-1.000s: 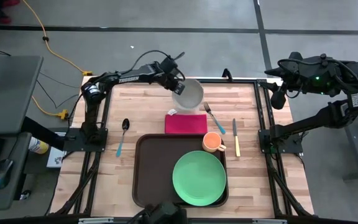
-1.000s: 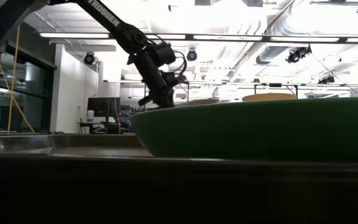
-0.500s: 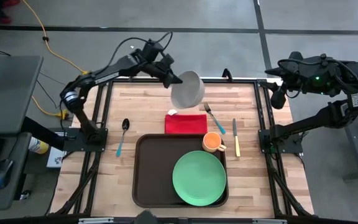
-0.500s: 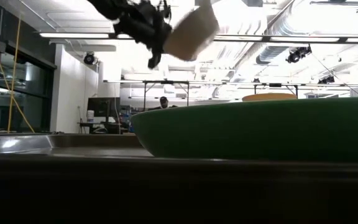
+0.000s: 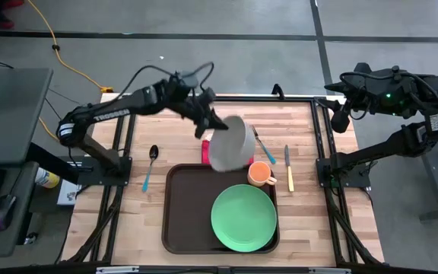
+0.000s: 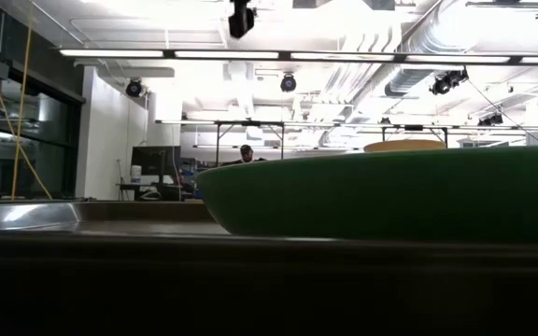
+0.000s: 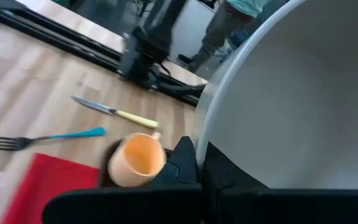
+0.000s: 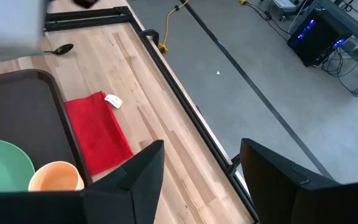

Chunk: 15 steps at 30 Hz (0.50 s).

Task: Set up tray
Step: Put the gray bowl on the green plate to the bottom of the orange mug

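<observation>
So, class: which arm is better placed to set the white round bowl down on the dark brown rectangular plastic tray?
Left. The left gripper is shut on the white round bowl's rim, holding it above the dark brown tray's far edge. The right gripper is open, parked over the table's far right corner.

Green plate (image 5: 243,219) at 5 o'clock of table (image 5: 181,144). Orange cup (image 5: 260,174) at its 1 o'clock. Knife (image 5: 288,168) just at cup's 3, fork (image 5: 261,143) at 12. Red napkin (image 8: 98,134) partly hidden under white bowl (image 5: 230,144). Spoon (image 5: 150,167) at 9.
</observation>
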Available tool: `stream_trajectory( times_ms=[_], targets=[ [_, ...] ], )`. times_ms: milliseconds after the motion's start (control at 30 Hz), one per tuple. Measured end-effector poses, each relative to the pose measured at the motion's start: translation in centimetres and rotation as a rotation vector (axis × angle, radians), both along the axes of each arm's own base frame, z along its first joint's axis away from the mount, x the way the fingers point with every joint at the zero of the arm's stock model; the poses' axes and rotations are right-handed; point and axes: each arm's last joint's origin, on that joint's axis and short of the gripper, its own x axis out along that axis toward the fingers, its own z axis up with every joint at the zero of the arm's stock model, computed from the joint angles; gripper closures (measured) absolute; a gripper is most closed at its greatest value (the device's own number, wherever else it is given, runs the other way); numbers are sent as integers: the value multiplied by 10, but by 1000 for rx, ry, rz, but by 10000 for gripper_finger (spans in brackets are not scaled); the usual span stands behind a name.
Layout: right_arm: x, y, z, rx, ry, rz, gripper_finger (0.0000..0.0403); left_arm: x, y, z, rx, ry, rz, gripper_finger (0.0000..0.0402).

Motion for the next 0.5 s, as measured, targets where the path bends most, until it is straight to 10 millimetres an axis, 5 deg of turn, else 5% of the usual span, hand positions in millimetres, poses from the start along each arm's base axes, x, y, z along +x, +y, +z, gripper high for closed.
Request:
stream_trajectory(
  times_ms=[267, 500],
  targets=[
    [0, 0, 0, 2, -3, -8, 212, 26, -75, -14, 31, 61, 8, 384],
    [0, -1, 0, -10, -1, -21, 212, 45, -116, -45, 59, 194, 79, 384]
  ],
)
